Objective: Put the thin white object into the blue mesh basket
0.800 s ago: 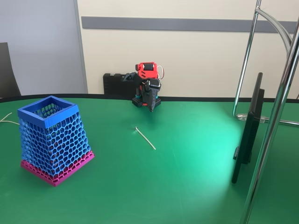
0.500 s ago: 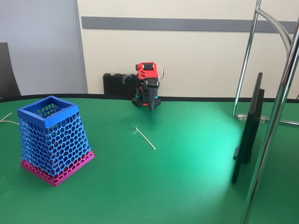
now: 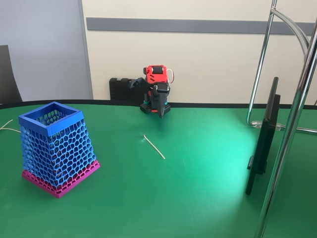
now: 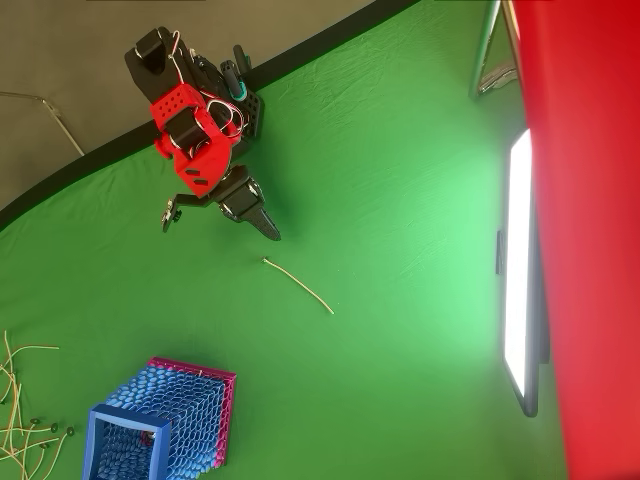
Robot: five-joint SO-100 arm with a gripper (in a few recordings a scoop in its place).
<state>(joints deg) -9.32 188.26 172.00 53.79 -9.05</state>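
The thin white object (image 3: 154, 147) lies flat on the green table near the middle, its knobbed end toward the arm; in the overhead view the thin white object (image 4: 297, 284) lies just beyond the gripper's tip. The blue mesh basket (image 3: 51, 120) stands upright at the left, and the overhead view shows the same blue mesh basket (image 4: 120, 443) at the bottom left. My gripper (image 3: 160, 114) hangs point-down at the arm's red base at the back of the table, with its dark fingers together and nothing between them. From above, my gripper (image 4: 272, 233) is a short way from the stick's near end.
A flat monitor (image 3: 263, 137) stands edge-on at the right, between chrome stand poles (image 3: 290, 134). Several loose off-white cords (image 4: 18, 400) lie at the table's left edge beside the basket. A black box (image 3: 124, 90) sits behind the arm.
The gripper has turned slightly at the wrist. The stick and the basket have not moved.
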